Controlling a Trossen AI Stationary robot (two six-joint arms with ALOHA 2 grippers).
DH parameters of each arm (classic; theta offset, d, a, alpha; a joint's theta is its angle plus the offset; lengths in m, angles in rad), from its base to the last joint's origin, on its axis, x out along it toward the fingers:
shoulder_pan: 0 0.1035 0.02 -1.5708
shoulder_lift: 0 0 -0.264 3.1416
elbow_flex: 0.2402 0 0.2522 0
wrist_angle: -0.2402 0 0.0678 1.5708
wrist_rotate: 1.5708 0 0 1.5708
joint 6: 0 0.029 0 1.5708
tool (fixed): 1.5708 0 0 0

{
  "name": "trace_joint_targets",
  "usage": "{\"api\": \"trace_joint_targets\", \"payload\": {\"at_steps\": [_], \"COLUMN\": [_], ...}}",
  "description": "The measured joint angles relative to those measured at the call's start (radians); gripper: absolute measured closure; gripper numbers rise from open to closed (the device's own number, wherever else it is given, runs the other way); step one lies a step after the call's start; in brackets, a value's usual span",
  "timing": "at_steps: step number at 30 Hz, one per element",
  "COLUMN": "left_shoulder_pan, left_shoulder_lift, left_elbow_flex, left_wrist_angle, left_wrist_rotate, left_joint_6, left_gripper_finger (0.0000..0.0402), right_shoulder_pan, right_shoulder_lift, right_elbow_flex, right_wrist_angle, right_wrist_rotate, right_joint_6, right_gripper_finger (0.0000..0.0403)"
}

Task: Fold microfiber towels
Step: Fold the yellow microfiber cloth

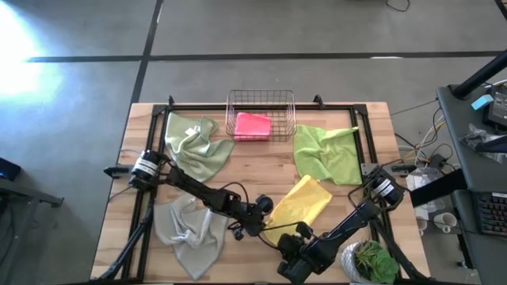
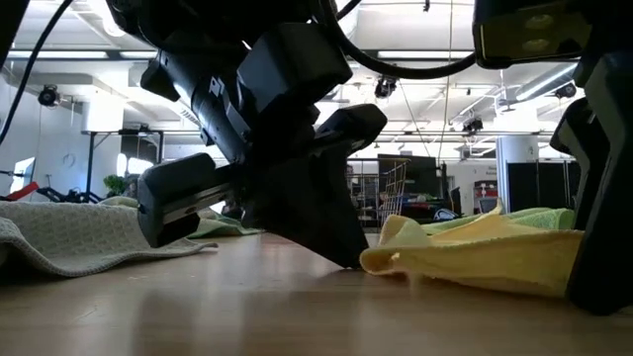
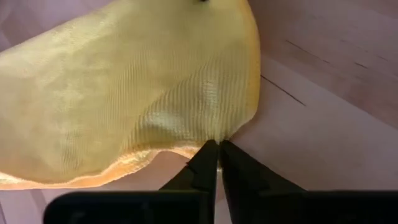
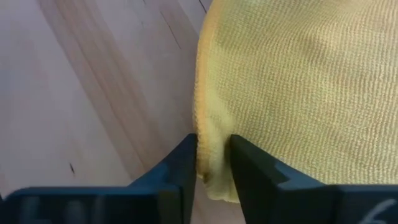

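A yellow towel (image 1: 301, 204) lies fairly flat on the wooden table, near its front middle. My left gripper (image 1: 266, 217) is at the towel's left edge and my right gripper (image 1: 299, 235) at its near edge, the left shut on the cloth, the right still closing on it. A pale sage towel (image 1: 196, 142) and a lime green towel (image 1: 326, 152) lie spread at the back. A grey-beige towel (image 1: 188, 228) lies at the front left. A folded pink towel (image 1: 253, 125) rests in the wire basket (image 1: 261, 100). My left gripper pinches the yellow towel's left edge (image 3: 211, 132) between its two fingertips, and the cloth puckers toward them. The fingers slant down from the table's left. The towel lies on the table, slightly raised at the pinch (image 2: 381, 259). My right gripper has the yellow towel's near edge (image 4: 212, 144) between its two fingers, and a small fold of cloth fills the gap. The fingers come steeply from above and from the near right. The rest of the towel lies slack on the table.
A black frame (image 1: 261, 108) borders the table's back and sides. A potted green plant (image 1: 371, 263) stands at the front right corner, close to my right arm. Bare wood (image 1: 261, 170) shows between the towels at the middle.
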Motion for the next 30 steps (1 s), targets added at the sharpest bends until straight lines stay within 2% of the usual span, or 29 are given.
{"api": "trace_joint_targets", "payload": {"at_steps": [7, 13, 19, 26, 30], "left_shoulder_pan": [-0.008, -0.048, -0.092, -0.104, -0.104], "left_shoulder_lift": [-0.020, -0.113, -0.234, -0.298, -0.321], "left_elbow_flex": [0.000, -0.006, -0.003, -0.002, -0.002], "left_wrist_angle": [-0.059, -0.230, -0.341, -0.394, -0.405], "left_wrist_rotate": [-0.001, 0.005, 0.001, -0.089, -0.124], "left_joint_6": [-0.062, -0.084, -0.091, -0.110, -0.111], "left_gripper_finger": [0.0400, 0.0401, 0.0401, 0.0401, 0.0401], "right_shoulder_pan": [0.000, 0.004, 0.004, 0.007, 0.005], "right_shoulder_lift": [0.002, 0.002, 0.002, 0.000, 0.000], "right_elbow_flex": [0.046, 0.118, 0.195, 0.267, 0.303], "right_wrist_angle": [-0.016, -0.012, -0.016, -0.031, -0.110], "right_wrist_rotate": [-0.029, -0.067, -0.061, -0.056, -0.044], "right_joint_6": [0.000, 0.053, 0.130, 0.199, 0.267], "right_gripper_finger": [0.0388, 0.0393, 0.0393, 0.0394, 0.0394]}}
